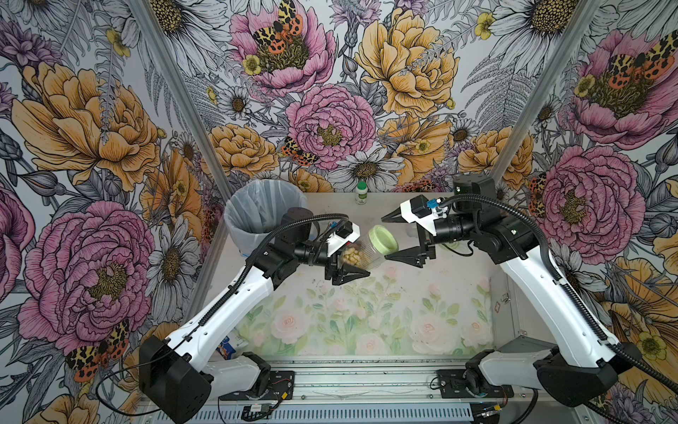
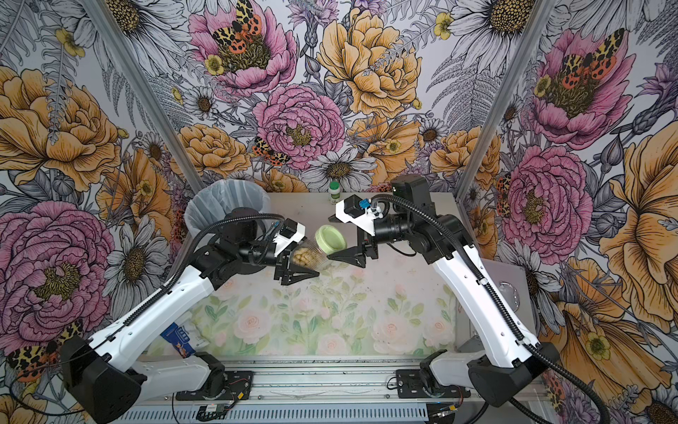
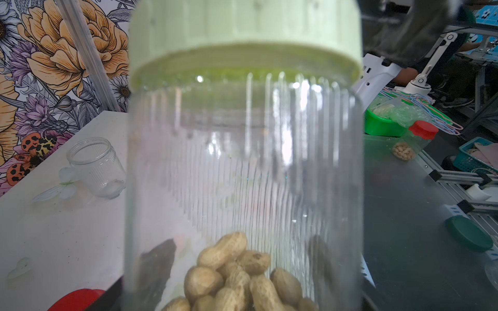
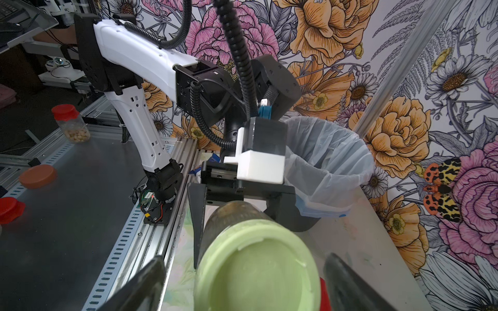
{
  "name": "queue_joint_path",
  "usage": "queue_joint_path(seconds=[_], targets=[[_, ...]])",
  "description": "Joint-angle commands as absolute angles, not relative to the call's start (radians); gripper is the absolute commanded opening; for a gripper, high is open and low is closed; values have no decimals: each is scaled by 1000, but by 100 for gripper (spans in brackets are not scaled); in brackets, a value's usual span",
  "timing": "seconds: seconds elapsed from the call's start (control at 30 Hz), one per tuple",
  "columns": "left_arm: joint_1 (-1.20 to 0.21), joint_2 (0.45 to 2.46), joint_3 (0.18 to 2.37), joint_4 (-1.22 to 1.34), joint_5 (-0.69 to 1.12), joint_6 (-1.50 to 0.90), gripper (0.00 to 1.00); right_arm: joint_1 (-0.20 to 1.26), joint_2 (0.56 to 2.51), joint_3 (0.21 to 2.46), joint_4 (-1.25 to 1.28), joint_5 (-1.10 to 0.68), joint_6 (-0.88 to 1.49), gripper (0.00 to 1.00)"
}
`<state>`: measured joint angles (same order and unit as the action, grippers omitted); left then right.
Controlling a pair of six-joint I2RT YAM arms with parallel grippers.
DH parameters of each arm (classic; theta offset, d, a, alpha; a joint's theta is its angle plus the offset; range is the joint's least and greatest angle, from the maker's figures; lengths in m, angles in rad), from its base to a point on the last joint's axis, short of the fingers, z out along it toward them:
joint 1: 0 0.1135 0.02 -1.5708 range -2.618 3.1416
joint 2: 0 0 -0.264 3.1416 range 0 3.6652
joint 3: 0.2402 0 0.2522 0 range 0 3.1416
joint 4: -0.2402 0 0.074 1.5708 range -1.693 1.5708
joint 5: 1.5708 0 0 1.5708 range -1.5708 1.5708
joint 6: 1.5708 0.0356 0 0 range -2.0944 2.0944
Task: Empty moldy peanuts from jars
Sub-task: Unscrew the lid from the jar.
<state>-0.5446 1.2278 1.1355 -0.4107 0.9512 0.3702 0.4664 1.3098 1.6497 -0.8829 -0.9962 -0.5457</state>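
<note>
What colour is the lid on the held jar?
The lid is pale green; the right wrist view shows it best.

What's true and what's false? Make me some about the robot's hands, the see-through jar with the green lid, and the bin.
The left gripper holds the clear ribbed jar. True.
Its pale green round lid is off. False: it is on the jar.
Tan peanuts in their shells lie inside this jar. True.
The right gripper is shut tight. False: its jaws stand open, one on each side of the lid.
The round bin lined with a clear bag stands upright. True.
</note>
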Motion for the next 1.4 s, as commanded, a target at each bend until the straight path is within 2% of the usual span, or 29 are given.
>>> queue_joint_path(seconds=[0.0, 0.23, 0.3, 0.47, 0.53, 0.63, 0.7, 0.77, 1.0, 1.37], targets=[[-531, 1203, 1181, -330, 957, 366, 10, 474, 1289, 1689, -864, -1012, -515, 92], [-526, 1205, 1185, -328, 951, 367, 10, 473, 1278, 1697, -854, -1044, -509, 93], [-523, 1203, 1184, -328, 949, 368, 10, 472, 1263, 1696, -785, -998, -419, 93], [-521, 1200, 1184, -321, 940, 364, 10, 468, 1237, 1724, -646, -672, 5, 93], [-520, 1199, 1181, -320, 933, 365, 10, 468, 1236, 1750, -649, -547, 215, 97], [-521, 1190, 1178, -319, 922, 368, 10, 462, 1205, 1733, -664, -406, 544, 93], [-520, 1182, 1175, -319, 920, 373, 10, 451, 1196, 1709, -697, -424, 751, 87], [-521, 1176, 1172, -319, 920, 375, 10, 471, 1183, 1667, -697, -433, 860, 87], [-523, 1159, 1157, -320, 904, 388, 10, 485, 1223, 1683, -819, -427, 876, 91], [-523, 1163, 1152, -319, 897, 398, 10, 548, 1289, 1718, -863, -435, 856, 92]])
